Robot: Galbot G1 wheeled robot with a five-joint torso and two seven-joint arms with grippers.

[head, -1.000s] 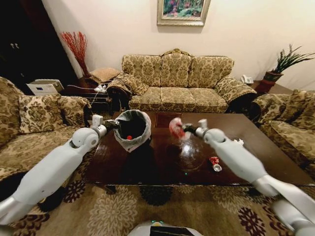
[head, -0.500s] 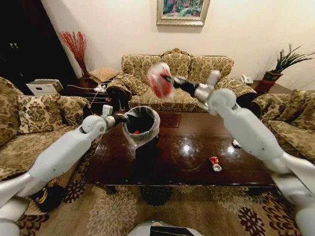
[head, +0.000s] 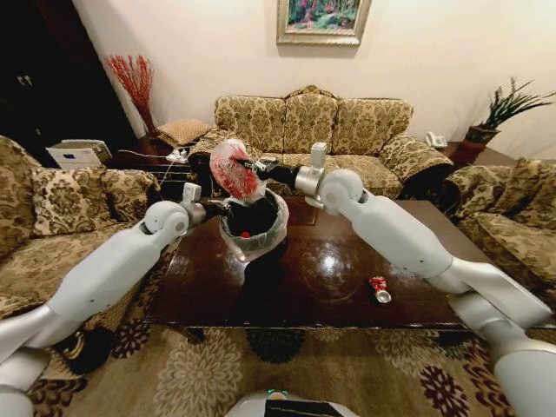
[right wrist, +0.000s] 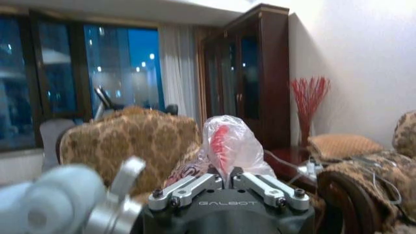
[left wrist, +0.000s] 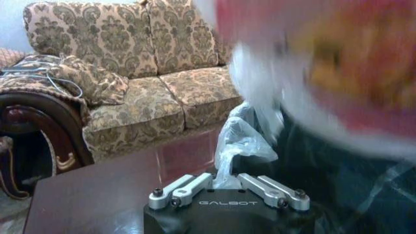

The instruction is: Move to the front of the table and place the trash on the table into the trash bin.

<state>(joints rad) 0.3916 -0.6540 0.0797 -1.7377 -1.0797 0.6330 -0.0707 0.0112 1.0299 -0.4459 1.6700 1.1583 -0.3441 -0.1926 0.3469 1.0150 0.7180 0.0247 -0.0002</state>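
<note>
the right end effector [head: 254,164] holds the pink-white bag [head: 233,170] over the trash bin [head: 254,228]; the left end effector [head: 219,208] pinches its liner above the table [head: 365,261].

Room lit warm and fairly bright from above; a round glare patch is seen on the glossy table [head: 347,261]. Left corner by the cabinet is left dim. Head view is bent wide-angle at edges. In left wrist view the plastic bag [left wrist: 325,68] is badly blurred, close to lens. Right wrist foreground is soft.
</note>
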